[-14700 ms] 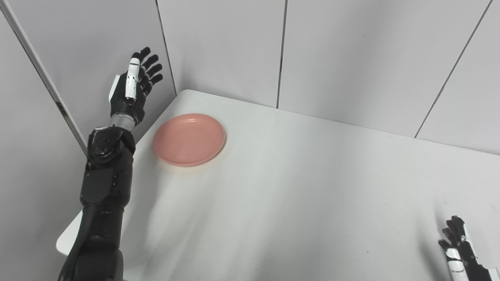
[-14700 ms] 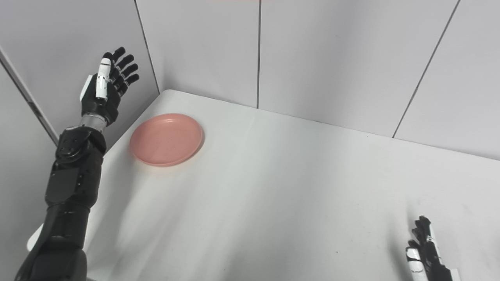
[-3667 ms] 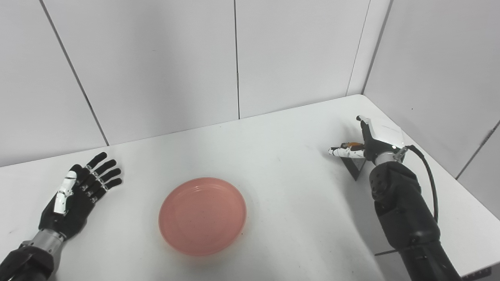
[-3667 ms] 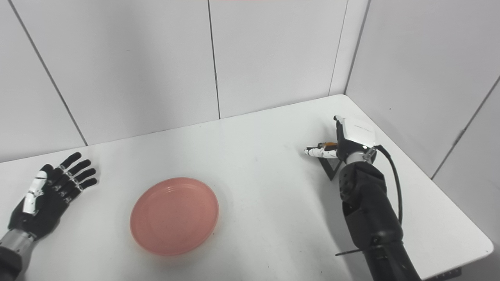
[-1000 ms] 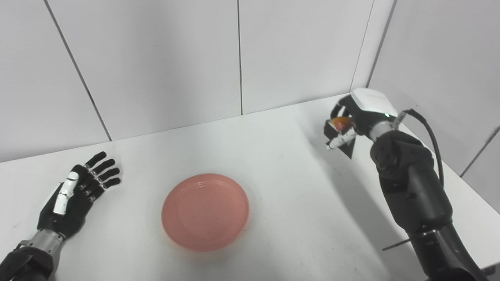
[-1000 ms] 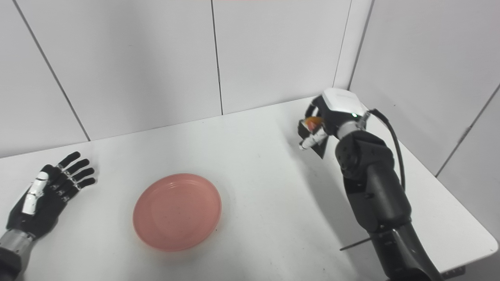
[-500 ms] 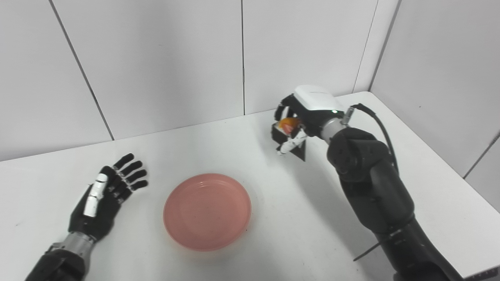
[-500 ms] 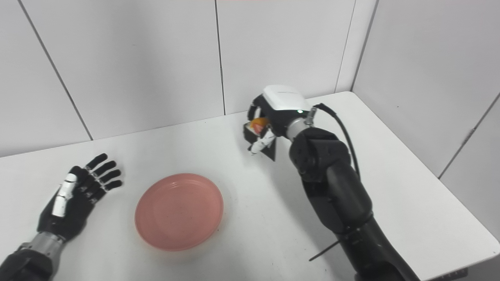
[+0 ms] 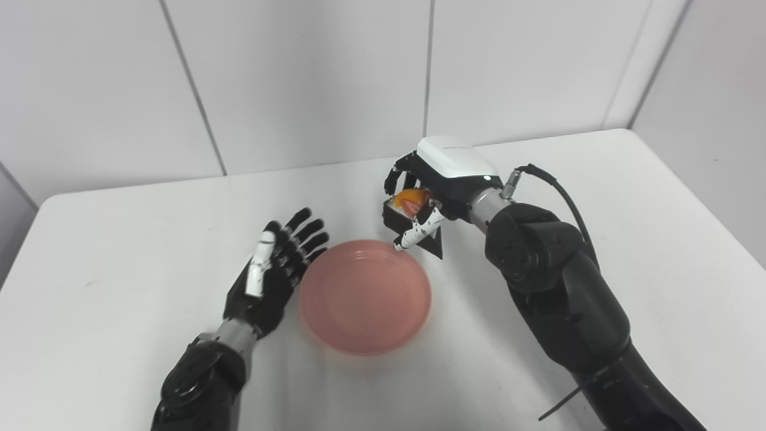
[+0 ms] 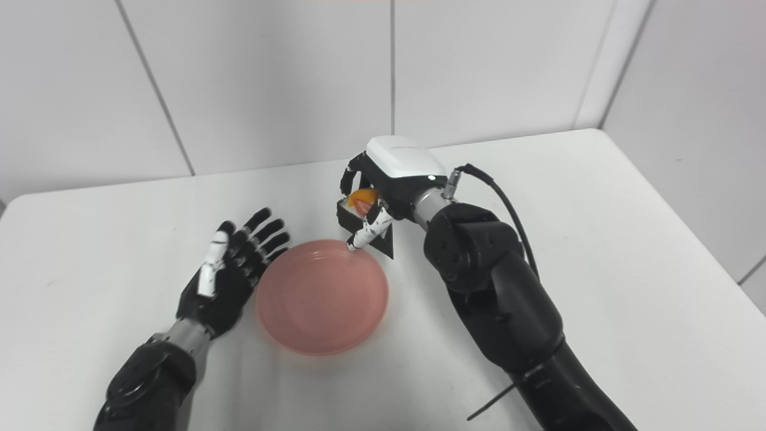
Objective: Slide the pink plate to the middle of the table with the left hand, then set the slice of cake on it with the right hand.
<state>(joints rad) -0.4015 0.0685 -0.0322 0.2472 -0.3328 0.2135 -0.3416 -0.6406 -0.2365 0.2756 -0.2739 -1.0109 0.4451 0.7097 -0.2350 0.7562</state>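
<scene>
The pink plate (image 9: 365,295) lies flat on the white table (image 9: 646,251) near its middle. My right hand (image 9: 434,191) is shut on the slice of cake (image 9: 408,206), a dark wedge with an orange and red topping, and holds it in the air just above the plate's far right rim. My left hand (image 9: 272,275) is open and empty, fingers spread, right beside the plate's left rim. In the right eye view the cake (image 10: 361,206) hangs over the plate (image 10: 323,296) edge too.
Grey panel walls (image 9: 299,78) close the table at the back and right. A black cable (image 9: 562,191) runs from my right wrist along the forearm. Bare table lies on both sides of the plate.
The camera has swung left. My right hand has carried the cake left and down to the plate's far rim. My left hand has moved in next to the plate's left edge.
</scene>
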